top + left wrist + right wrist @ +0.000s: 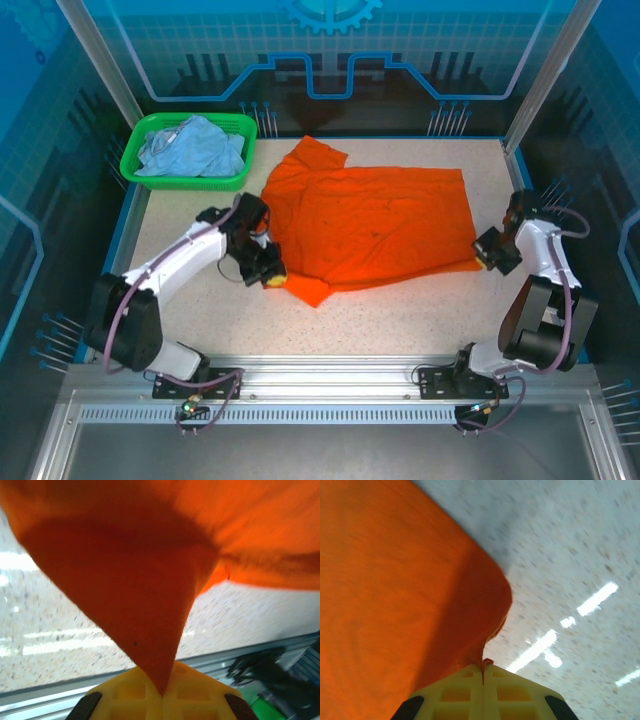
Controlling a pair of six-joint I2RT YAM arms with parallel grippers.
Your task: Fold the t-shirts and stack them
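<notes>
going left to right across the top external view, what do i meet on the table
green basket holding the pale blue t-shirt -> left gripper pinching the shirt's left edge -> orange t-shirt spread flat -> right gripper pinching its right edge

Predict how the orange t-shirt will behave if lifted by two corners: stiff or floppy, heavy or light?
Probably floppy: the orange t-shirt gathers into a limp cone at the shut left end effector. Likely light: the right end effector holds it by one thin pinched edge. It may sag between grips, since it lies creased.
</notes>
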